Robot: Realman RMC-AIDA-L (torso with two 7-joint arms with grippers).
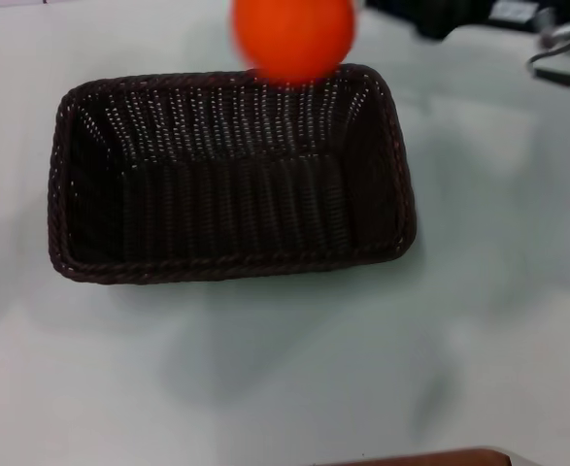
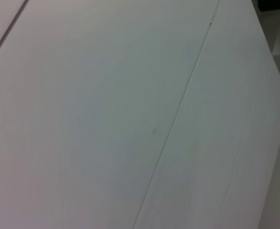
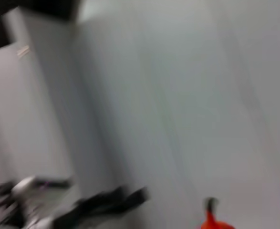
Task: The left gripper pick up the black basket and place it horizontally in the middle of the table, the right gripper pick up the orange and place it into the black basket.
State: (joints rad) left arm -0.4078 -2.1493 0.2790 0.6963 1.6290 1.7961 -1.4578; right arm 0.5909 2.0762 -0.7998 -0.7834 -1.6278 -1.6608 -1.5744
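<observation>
The black basket [image 1: 231, 184] lies lengthwise on the white table [image 1: 479, 320], near its middle, open side up and empty. The orange [image 1: 292, 37] shows blurred at the top edge of the head view, over the basket's far rim; I cannot tell whether it is held or resting. A black shape at the top right is part of my right arm [image 1: 440, 15]. In the right wrist view the orange [image 3: 212, 222] with its dark stem peeks in at the lower edge. My left gripper is out of view; its wrist view shows only bare table [image 2: 130, 119].
A metal bracket-like part [image 1: 561, 58] sits at the far right edge of the head view. A brown edge [image 1: 430, 458] shows at the bottom. Dark and silver blurred parts [image 3: 58, 205] lie low in the right wrist view.
</observation>
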